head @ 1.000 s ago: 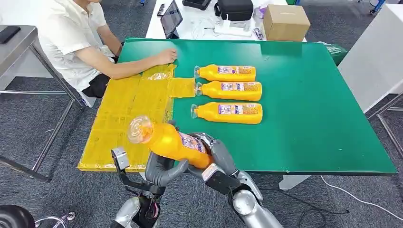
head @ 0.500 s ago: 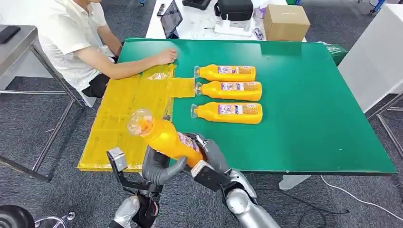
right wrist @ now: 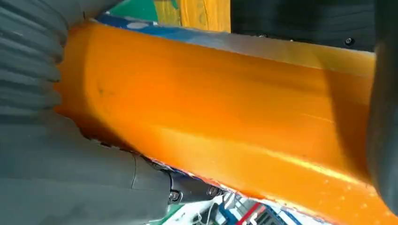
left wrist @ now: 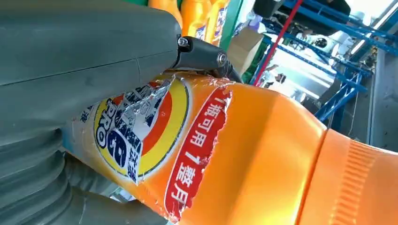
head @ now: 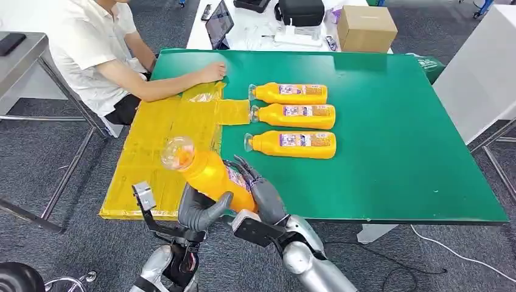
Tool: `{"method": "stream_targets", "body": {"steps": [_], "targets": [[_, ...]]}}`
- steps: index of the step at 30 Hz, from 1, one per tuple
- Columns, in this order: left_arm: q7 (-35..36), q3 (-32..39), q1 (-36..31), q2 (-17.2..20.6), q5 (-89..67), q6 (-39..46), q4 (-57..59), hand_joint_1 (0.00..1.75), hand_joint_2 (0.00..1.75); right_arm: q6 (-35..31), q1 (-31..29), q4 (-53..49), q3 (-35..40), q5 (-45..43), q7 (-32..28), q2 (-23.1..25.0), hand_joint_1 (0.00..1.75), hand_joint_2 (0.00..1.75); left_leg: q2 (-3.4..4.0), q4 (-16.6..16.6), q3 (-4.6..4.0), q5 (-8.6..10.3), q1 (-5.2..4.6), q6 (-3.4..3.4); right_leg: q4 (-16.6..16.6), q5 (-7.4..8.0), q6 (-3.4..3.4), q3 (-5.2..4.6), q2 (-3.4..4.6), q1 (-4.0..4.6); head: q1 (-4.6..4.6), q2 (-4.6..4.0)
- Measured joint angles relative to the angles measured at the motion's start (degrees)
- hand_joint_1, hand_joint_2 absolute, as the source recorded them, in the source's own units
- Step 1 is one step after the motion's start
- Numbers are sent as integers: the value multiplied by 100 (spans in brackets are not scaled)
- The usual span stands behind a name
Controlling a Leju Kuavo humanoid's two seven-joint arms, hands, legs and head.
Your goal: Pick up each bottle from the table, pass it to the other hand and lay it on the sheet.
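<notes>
An orange bottle point(head: 213, 176) with a clear cap point(head: 178, 152) is held tilted over the table's near edge, cap towards the yellow sheet point(head: 164, 134). My left hand point(head: 201, 210) grips its lower body from below, thumb wrapped round it. My right hand point(head: 261, 194) holds the same bottle from the right, its dark fingers spread along the label. The left wrist view has the bottle's label point(left wrist: 141, 136) against my left hand point(left wrist: 70, 70). The right wrist view has the bottle point(right wrist: 211, 93) lying across my right hand point(right wrist: 47, 164). Three more orange bottles point(head: 289, 93) point(head: 295, 115) point(head: 292, 144) lie on the green table point(head: 395, 121).
A person in a white shirt point(head: 91, 55) sits at the far left, one hand point(head: 213, 72) resting on the sheet's far corner. A cardboard box point(head: 365, 27), a tablet and bags stand on the white table behind. A grey table stands at the left.
Both hands have carried the bottle a little left and tipped it more upright. My right hand's fingers have straightened along the bottle, and my left thumb has closed further round it.
</notes>
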Motion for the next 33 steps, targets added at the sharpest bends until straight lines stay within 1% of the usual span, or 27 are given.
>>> {"method": "stream_targets", "body": {"steps": [4,11,12,15,17,19,22,24,25,26,28,29,31,33], "targets": [[96,11,-6,0,74,-183,33,175,175,-155,-1,31,7,138,0,4,0,175,1,0,0,0,0,0,0,0,0,0,1,0,-2,0],[110,15,-19,2,114,-218,74,175,175,-204,-3,50,33,158,11,4,0,175,1,0,0,0,0,0,0,0,0,0,0,0,-2,0],[118,24,-21,2,131,-245,74,175,175,-223,-3,53,33,173,11,4,0,0,1,0,0,0,0,0,0,0,0,0,0,0,-2,0],[149,52,-24,4,186,-297,76,175,175,-503,1,66,44,385,2,17,0,0,1,0,0,0,0,0,0,0,0,0,0,0,-2,0],[151,101,-23,4,221,-282,74,175,175,-821,24,68,61,641,-44,39,0,0,1,0,0,0,0,0,0,0,0,0,0,0,-2,0],[151,169,-1,2,188,-41,46,175,175,-1179,85,63,99,928,-70,50,0,0,0,0,0,0,0,0,0,-1,0,0,0,0,0,0],[120,373,58,9,-248,758,-33,175,175,-1835,319,-55,177,1380,-63,52,0,0,0,-1,0,-1,0,-1,0,-1,-1,-1,1,1,0,0],[-24,612,66,35,-827,1595,-37,175,175,-2366,515,-193,214,1730,-42,55,0,0,1,-1,0,-2,1,-2,0,-1,-1,-7,1,1,-2,0],[-124,736,65,52,-1112,1896,-37,175,175,-2553,632,-316,182,1971,-176,66,0,0,2,-1,0,-2,3,-2,0,-3,-3,-10,1,2,-2,0],[-190,829,64,74,-1290,2034,-37,175,175,-2641,777,-460,91,2154,-423,121,0,0,0,-1,-2,-1,4,-2,0,-3,-3,-8,-1,3,2,0],[-240,953,76,105,-1710,2294,-48,175,175,-2695,1126,-971,-285,2368,-1087,418,0,0,-1,-1,-6,-1,6,-2,2,-4,-4,-9,0,5,-2,0],[-260,997,91,114,-1900,2429,-68,175,175,-2697,1258,-1231,-440,2444,-1246,560,0,0,0,-1,-7,-2,6,-2,2,-4,-4,-12,0,5,-7,0],[-314,1043,105,138,-2335,2703,-125,175,175,-2719,1446,-1791,-740,2670,-1305,780,0,0,1,-1,-7,-2,6,-2,2,-5,-5,-13,1,5,0,0],[-319,1080,106,172,-2538,2765,-170,175,175,-2735,1560,-2150,-1016,2831,-1309,920,0,0,-2,-1,-7,-2,5,-2,1,-6,-5,-11,-1,3,2,0]]}}
